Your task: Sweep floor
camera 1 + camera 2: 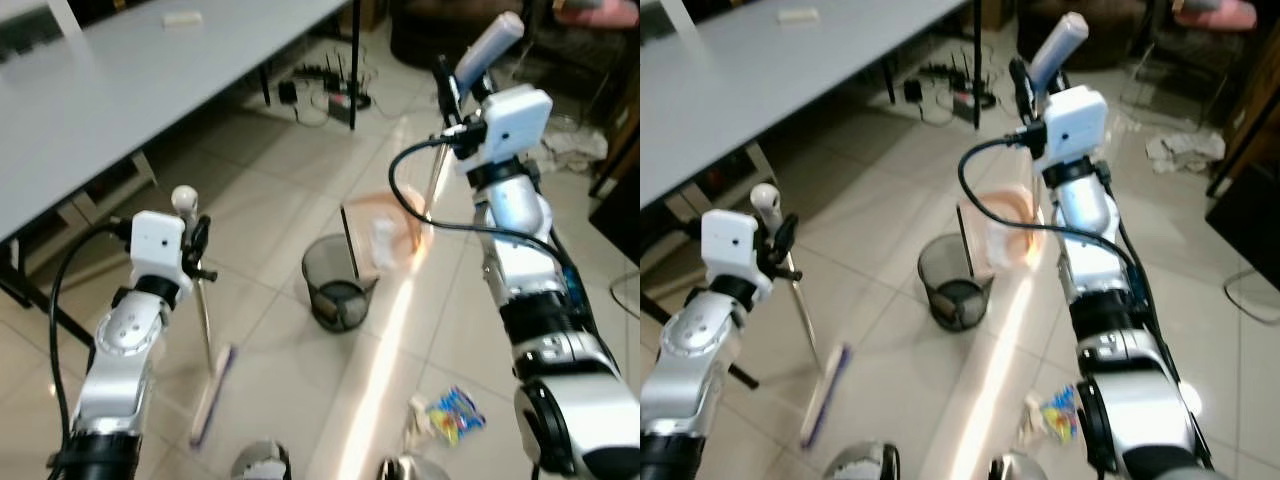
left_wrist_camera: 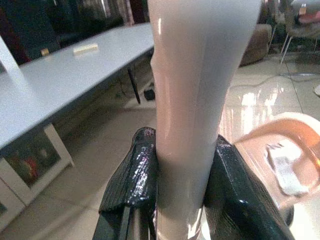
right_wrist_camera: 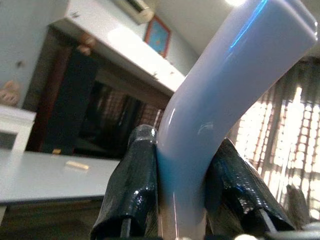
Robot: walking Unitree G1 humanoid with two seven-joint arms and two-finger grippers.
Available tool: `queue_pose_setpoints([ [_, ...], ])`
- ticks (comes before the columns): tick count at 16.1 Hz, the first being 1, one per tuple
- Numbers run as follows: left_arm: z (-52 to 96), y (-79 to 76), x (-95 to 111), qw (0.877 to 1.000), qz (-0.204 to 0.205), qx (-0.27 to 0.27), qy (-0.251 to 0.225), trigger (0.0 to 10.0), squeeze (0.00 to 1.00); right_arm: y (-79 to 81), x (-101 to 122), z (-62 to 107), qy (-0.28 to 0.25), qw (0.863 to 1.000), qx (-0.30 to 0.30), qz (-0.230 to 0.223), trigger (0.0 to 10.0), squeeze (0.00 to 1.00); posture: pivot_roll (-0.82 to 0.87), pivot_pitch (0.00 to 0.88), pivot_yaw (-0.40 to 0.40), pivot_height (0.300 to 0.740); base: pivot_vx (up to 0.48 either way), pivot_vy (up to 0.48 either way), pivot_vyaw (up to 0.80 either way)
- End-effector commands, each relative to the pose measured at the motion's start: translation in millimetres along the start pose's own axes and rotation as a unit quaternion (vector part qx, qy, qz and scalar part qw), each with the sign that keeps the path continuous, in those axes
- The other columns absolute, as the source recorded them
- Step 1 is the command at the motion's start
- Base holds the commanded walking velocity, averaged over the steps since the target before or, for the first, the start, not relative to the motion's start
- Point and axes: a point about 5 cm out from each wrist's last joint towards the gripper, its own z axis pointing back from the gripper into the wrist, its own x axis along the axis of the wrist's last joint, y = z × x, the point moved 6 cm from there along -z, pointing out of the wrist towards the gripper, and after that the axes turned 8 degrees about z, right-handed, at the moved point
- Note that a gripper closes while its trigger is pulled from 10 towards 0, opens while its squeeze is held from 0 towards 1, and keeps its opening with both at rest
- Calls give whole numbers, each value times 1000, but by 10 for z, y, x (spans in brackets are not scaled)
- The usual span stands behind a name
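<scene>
I have the left claw [image 1: 196, 243] clenched on the broom handle [image 1: 204, 315], just below its rounded white tip. In the left wrist view both black fingers [image 2: 132, 185] press against the pale shaft on either side. The handle runs down and slightly forward to the broom head [image 1: 212, 394], which lies blurred on the tiled floor [image 1: 270, 160] just ahead of my left side.

My right claw [image 1: 447, 88] is raised high and closed on the pale blue, curved handle of the dustpan [image 1: 490, 48]; the right wrist view shows the fingers [image 3: 132, 190] gripping that bend from both sides. A thin pole drops from there to the pinkish dustpan tray [image 1: 385, 228], which is held tilted just above and beside the small black mesh bin [image 1: 337, 283]. Some white scraps sit in the tray. I cannot tell whether the tray touches the bin's rim.

A crumpled wrapper in blue, yellow and white [image 1: 447, 415] lies on the floor near my right foot, well apart from the broom head. A long grey table [image 1: 120, 80] stretches along my left, with a power strip and cables [image 1: 325, 88] on the floor beyond it.
</scene>
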Motion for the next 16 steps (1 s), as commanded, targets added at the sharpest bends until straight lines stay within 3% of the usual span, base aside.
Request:
queue_pose_setpoints([
  [1,24,48,146,1000,-12,5,-21,10000,0,22,149,-102,-36,999,7,19,10000,0,100,158,56,740,0,0,0],
  [4,108,58,136,1000,-13,8,-14,10000,0,-39,128,-170,-38,998,-18,38,10000,0,120,179,44,740,0,0,0],
  [11,318,169,115,999,-20,32,1,10000,0,124,239,-382,-59,997,-5,46,10000,0,148,200,15,740,0,0,0],
  [14,317,100,105,1000,-9,26,1,10000,0,3,392,-458,-89,995,-30,36,10000,0,131,196,10,740,0,0,0],
  [16,274,-11,83,1000,3,7,5,10000,0,-257,623,-534,-134,988,-70,22,10000,0,109,185,13,740,0,0,0],
])
